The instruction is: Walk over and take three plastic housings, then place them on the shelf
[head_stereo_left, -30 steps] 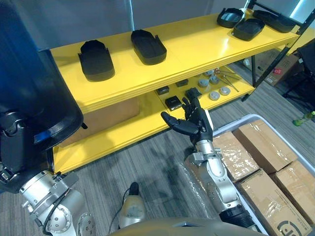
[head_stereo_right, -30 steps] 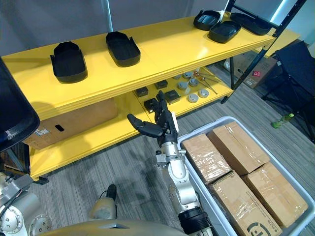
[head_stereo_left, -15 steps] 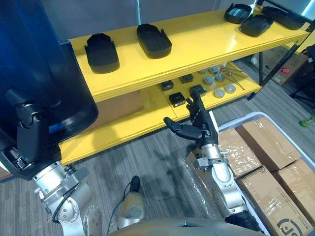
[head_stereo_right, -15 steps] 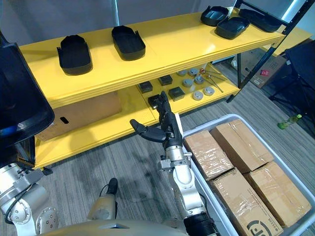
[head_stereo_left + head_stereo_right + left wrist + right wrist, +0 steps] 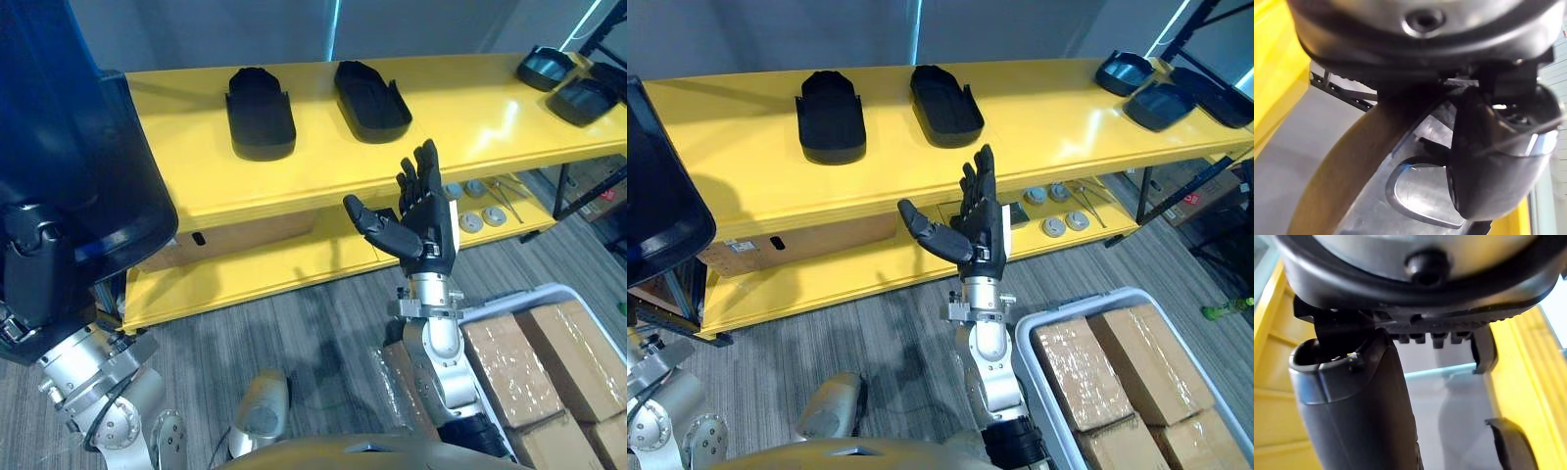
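Right hand (image 5: 978, 220) wide, empty, before shelf (image 5: 1048, 108) — two housings (image 5: 831, 113) on top; left eye view adds left hand (image 5: 34, 282) clamping big housing (image 5: 69, 147).

**Change over the last second.** The right hand (image 5: 427, 227) rose. It had stood before the lower board (image 5: 274, 264) of the yellow shelf (image 5: 196, 191), close to the small parts (image 5: 477, 206). It then stood with its fingertips before the front edge of the top board (image 5: 470, 103). The camera also swung. This brought the two black housings (image 5: 261, 113) (image 5: 371, 95) toward the middle of the view, and the grey bin (image 5: 534, 290) of cartons (image 5: 509, 367) into the lower right corner, partly cut off.
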### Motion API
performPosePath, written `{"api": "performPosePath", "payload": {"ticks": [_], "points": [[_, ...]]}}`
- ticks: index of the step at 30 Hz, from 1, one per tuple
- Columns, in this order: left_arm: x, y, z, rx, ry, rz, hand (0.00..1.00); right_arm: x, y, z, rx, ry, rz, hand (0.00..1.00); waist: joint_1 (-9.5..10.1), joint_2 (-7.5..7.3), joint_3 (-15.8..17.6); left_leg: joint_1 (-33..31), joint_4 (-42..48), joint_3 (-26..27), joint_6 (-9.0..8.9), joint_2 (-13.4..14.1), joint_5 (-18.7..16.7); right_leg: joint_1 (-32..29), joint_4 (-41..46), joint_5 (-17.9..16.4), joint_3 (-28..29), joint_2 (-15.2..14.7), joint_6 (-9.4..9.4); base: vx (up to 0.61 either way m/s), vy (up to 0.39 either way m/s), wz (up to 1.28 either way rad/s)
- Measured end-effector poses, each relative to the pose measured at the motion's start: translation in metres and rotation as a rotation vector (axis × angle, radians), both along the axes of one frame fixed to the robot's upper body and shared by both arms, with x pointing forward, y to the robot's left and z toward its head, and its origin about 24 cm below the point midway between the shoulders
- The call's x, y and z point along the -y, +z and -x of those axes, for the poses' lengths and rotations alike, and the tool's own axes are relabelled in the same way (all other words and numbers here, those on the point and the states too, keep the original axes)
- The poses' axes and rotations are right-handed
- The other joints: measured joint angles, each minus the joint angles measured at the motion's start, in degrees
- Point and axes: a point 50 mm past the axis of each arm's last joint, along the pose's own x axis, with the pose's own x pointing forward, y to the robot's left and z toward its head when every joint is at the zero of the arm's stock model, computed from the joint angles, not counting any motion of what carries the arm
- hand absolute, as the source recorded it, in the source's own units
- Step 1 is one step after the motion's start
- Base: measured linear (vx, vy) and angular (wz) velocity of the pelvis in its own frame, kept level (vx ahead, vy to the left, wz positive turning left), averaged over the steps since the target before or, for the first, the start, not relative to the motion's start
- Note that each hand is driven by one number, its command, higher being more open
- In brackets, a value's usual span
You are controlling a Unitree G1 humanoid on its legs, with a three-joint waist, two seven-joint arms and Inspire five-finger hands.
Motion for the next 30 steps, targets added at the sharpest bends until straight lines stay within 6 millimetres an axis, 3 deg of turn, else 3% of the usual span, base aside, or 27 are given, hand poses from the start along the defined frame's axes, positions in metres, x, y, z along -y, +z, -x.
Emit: {"api": "performPosePath", "payload": {"ticks": [2, 4, 5, 7, 8, 10, 12, 13, 14, 15, 16, 18, 21, 30], "points": [[0.002, -0.002, -0.01, -0.006, 0.006, 0.005, 0.0, 0.005, 0.019, -0.005, 0.107, -0.013, 0.004, 1.0, -2.25, 1.33, -0.59, 5.17, -5.93, -4.02, -0.57, -0.46, 1.33, -3.74, -11.07, -3.88, 3.52, 9.3, -0.41, 0.4, 0.081, 0.85], [0.006, -0.002, -0.021, -0.004, -0.017, -0.001, 0.0, 0.015, 0.036, -0.001, 0.2, -0.046, -0.001, 1.0, -4.24, 1.62, -0.8, 5.9, -6.68, -8.28, -0.91, -1.98, 1.51, -6.38, -17.91, -3.8, 10.77, 13.64, 0.94, 0.36, -0.018, 1.53], [0.009, -0.003, -0.028, -0.02, -0.033, -0.02, 0.0, 0.024, 0.047, 0.003, 0.258, -0.095, -0.007, 1.0, -5.46, 1.07, -1.13, 6.71, -6.64, -11.71, -1.61, -3.71, 1.14, -7.53, -21.26, -3.23, 14.26, 14.38, 1.72, 0.39, -0.12, 2.03], [0.01, -0.006, -0.029, -0.049, -0.03, -0.047, 0.0, 0.036, 0.057, 0.005, 0.318, -0.162, 0.01, 1.0, -5.97, -0.16, -1.89, 7.79, -5.82, -13.03, -3.62, -5.61, -0.13, -7.31, -29.66, 4.41, 13.39, 13.31, 0.71, 0.43, -0.203, 1.58], [0.011, -0.01, -0.028, -0.062, -0.027, -0.027, 0.0, 0.049, 0.062, 0.004, 0.352, -0.211, 0.052, 1.0, -5.72, 1.98, -2.65, 7.18, -3.32, -12.55, -5.65, -3.99, -1.95, -5.56, -30.81, 5.88, 10.31, 13.58, 0.97, 0.38, -0.197, 0.96], [0.008, -0.012, -0.026, -0.068, -0.017, -0.01, 0.0, 0.062, 0.069, 0.004, 0.386, -0.253, 0.086, 1.0, -4.63, 4.34, -4.06, 6.7, -3.68, -8.2, -6.09, -0.57, -1.75, -2.97, -34.58, 5.94, 7.55, 15.53, -0.1, 0.35, -0.183, 0.67], [0.007, -0.011, -0.027, -0.05, -0.026, 0.009, 0.0, 0.07, 0.077, 0.005, 0.431, -0.289, 0.096, 1.0, -4.89, 4.74, -4.26, 6.7, -3.72, -3.82, -7.41, 0.9, -0.1, -0.34, -37.16, 5.92, 5.37, 15.93, -0.79, 0.27, -0.165, 0.5], [0.007, -0.011, -0.027, -0.047, -0.037, 0.01, 0.0, 0.074, 0.082, 0.008, 0.464, -0.307, 0.093, 1.0, -5.35, 4.61, -4.18, 6.25, -1.86, -1.75, -7.53, 1.0, 1.15, 1.76, -38.97, 5.93, 4.58, 15.56, -1.0, 0.23, -0.116, 0.47], [0.008, -0.01, -0.028, -0.047, -0.044, 0.004, 0.0, 0.075, 0.086, 0.011, 0.487, -0.315, 0.088, 1.0, -5.38, 4.02, -3.97, 5.39, -1.18, -0.87, -7.53, 1.0, 0.13, 2.62, -39.82, 5.92, 4.43, 15.08, -1.05, 0.23, -0.065, 0.4], [0.01, -0.008, -0.029, -0.04, -0.068, -0.014, 0.0, 0.077, 0.094, 0.018, 0.559, -0.329, 0.069, 1.0, -5.66, 4.43, -4.47, 5.07, -6.72, 0.71, -6.49, 1.33, -0.88, 3.02, -40.38, 5.92, 3.78, 14.51, -1.05, 0.2, -0.005, 0.44], [0.015, -0.005, -0.031, -0.024, -0.097, -0.021, 0.0, 0.08, 0.104, 0.027, 0.635, -0.347, 0.058, 1.0, -6.4, 5.48, -4.83, 5.24, -14.83, 1.68, -5.66, 2.35, 6.05, 2.99, -40.39, 5.9, 2.69, 14.85, -1.02, 0.16, 0.005, 0.3], [0.02, 0.0, -0.031, -0.002, -0.126, -0.031, 0.0, 0.081, 0.11, 0.036, 0.695, -0.356, 0.022, 1.0, -6.13, 4.68, -4.92, 6.93, -17.28, 3.14, -4.97, 2.1, 8.02, 3.57, -40.77, 6.04, 2.97, 14.3, -0.77, 0.11, 0.058, 0.04], [0.024, 0.002, -0.034, 0.012, -0.155, -0.022, 0.0, 0.075, 0.12, 0.049, 0.796, -0.308, -0.006, 1.0, -6.85, 3.32, -5.46, 7.85, -17.82, 2.89, -4.9, 0.87, 8.07, 5.85, -43.64, 6.45, 2.38, 13.45, -0.09, 0.09, 0.069, 0.09], [0.019, -0.01, -0.03, -0.075, -0.124, 0.035, 0.0, 0.064, 0.108, 0.043, 0.705, -0.164, -0.027, 1.0, -7.38, 3.38, -5.56, 8.71, -21.2, 0.16, -4.68, 0.33, 10.05, 7.82, -45.61, 6.61, -1.37, 13.42, 0.16, -0.01, -0.013, 0.18]]}}
